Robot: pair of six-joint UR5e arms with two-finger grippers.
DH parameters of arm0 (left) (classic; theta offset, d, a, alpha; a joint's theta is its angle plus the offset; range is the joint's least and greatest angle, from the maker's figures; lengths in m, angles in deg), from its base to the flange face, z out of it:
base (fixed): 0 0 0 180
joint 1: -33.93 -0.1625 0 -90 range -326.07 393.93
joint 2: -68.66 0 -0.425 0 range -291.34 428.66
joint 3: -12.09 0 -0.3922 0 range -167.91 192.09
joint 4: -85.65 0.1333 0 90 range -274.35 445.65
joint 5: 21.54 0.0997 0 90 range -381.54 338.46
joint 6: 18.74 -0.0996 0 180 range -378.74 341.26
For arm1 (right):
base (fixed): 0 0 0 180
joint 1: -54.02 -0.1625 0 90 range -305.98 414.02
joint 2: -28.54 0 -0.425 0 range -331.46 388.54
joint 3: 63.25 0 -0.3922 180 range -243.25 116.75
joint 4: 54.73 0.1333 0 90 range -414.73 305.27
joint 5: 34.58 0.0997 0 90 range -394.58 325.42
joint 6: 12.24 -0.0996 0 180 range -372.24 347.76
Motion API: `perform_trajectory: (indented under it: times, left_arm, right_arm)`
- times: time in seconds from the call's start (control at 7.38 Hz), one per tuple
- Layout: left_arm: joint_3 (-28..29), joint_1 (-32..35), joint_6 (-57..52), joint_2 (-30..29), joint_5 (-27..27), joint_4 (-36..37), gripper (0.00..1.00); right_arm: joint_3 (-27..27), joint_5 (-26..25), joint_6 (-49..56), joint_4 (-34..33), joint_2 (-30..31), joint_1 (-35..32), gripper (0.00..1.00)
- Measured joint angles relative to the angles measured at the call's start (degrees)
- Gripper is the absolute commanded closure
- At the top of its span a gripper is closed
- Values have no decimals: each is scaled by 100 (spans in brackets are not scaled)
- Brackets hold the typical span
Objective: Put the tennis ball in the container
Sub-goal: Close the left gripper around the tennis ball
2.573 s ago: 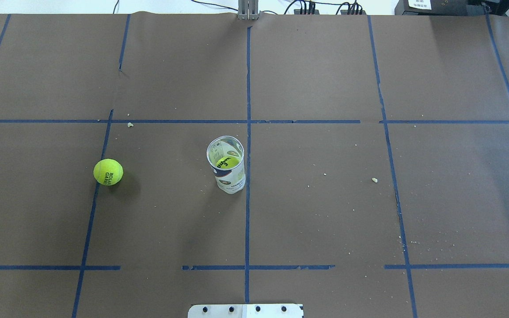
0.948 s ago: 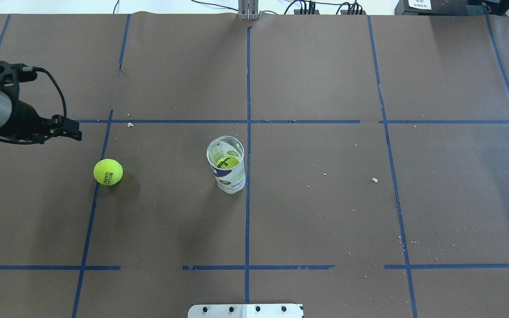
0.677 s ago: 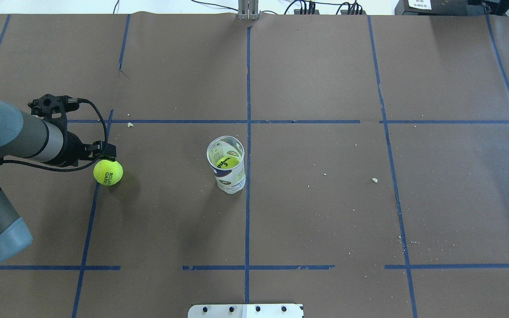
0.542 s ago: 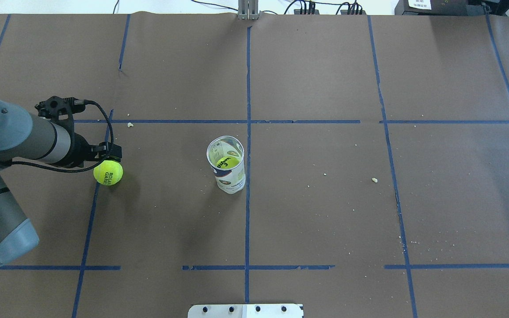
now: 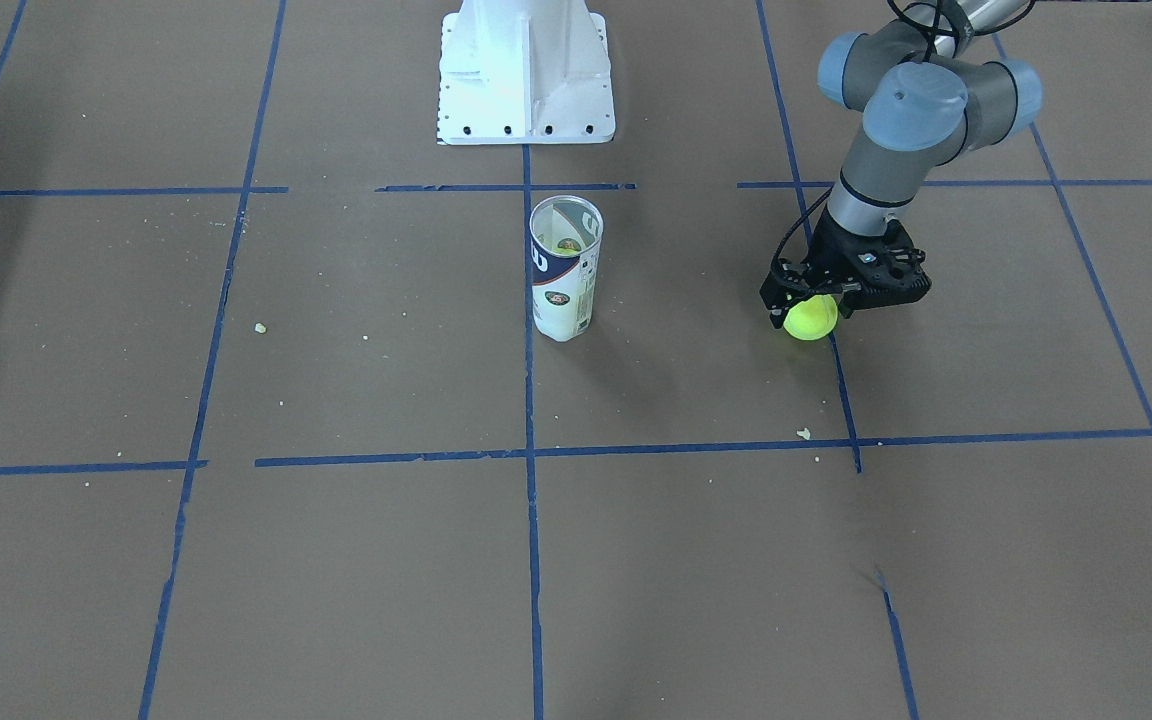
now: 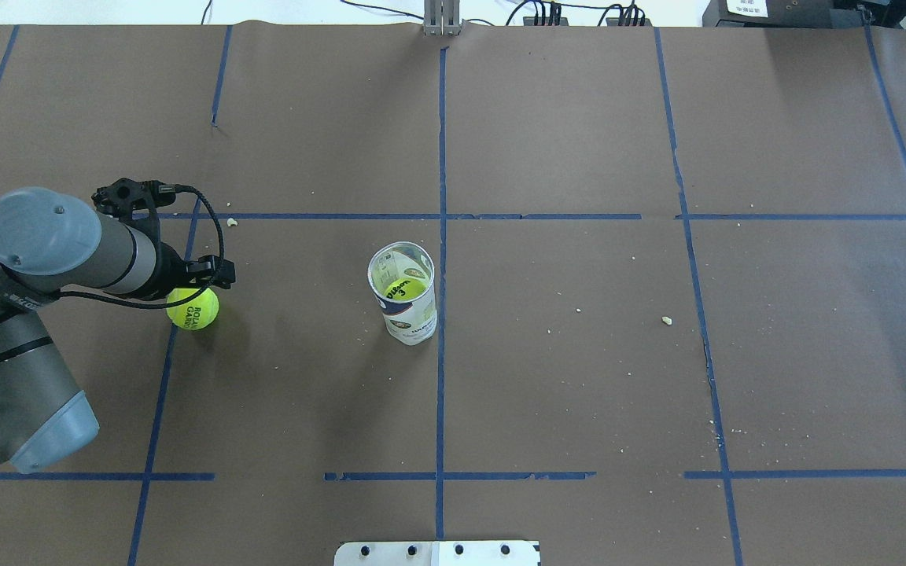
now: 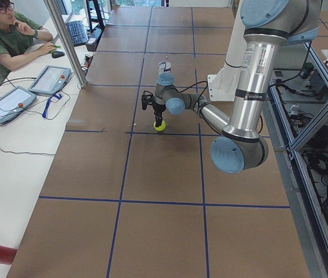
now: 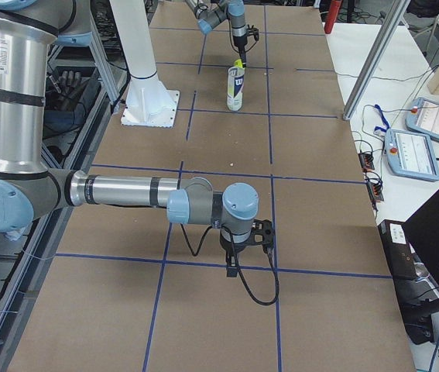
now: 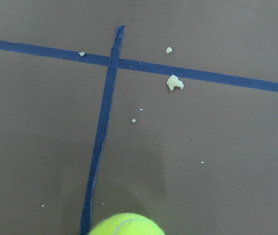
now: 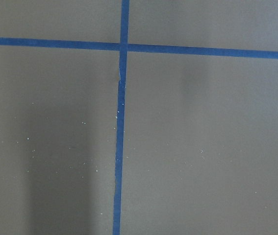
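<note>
Tennis ball [image 6: 193,308] comes first for us: bright yellow-green with dark print on top, resting on the brown worktop [image 6: 579,377] right at a strip of blue tape [image 6: 156,409], on the robot's left side. We see it well apart from the container [image 6: 403,313], which stands upright near the middle of the worktop, just beside the central tape line, with its mouth open. Looking down into it, we can make out a second ball [image 6: 405,289] with dark lettering lying inside.

The left arm [image 6: 44,259] reaches over the tennis ball from the robot's left, its wrist turned downward. In the front-facing view the left fingers [image 5: 778,298] sit directly over the ball's top, with a dark part showing on either side of it. We read them as spread apart and not clamped on the ball. The left wrist camera shows only the ball's upper curve at the bottom edge, with the tape running up to it and a few pale crumbs [image 9: 174,82] beyond.

The right arm [image 8: 126,191] shows only in the side view, stretched low over the worktop, well away from both the ball and the container. The right fingers [image 8: 232,265] point down near a tape crossing, and they are wide open.
</note>
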Motion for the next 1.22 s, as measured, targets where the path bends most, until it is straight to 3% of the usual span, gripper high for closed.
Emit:
perform_trajectory:
  times: [0.81, 0.95, 1.08, 1.22]
  left_arm:
    - [202, -232, -9, 74, 14, 3, 1]
    - [219, -244, -7, 69, 13, 3, 29]
    - [225, -251, -7, 70, 13, 3, 72]
    - [220, -252, -15, 75, 11, 3, 97]
  right_arm:
    - [0, 1, 0, 0, 0, 0, 0]
    - [0, 3, 0, 0, 0, 0, 0]
    - [0, 2, 0, 0, 0, 0, 0]
    - [0, 1, 0, 0, 0, 0, 0]
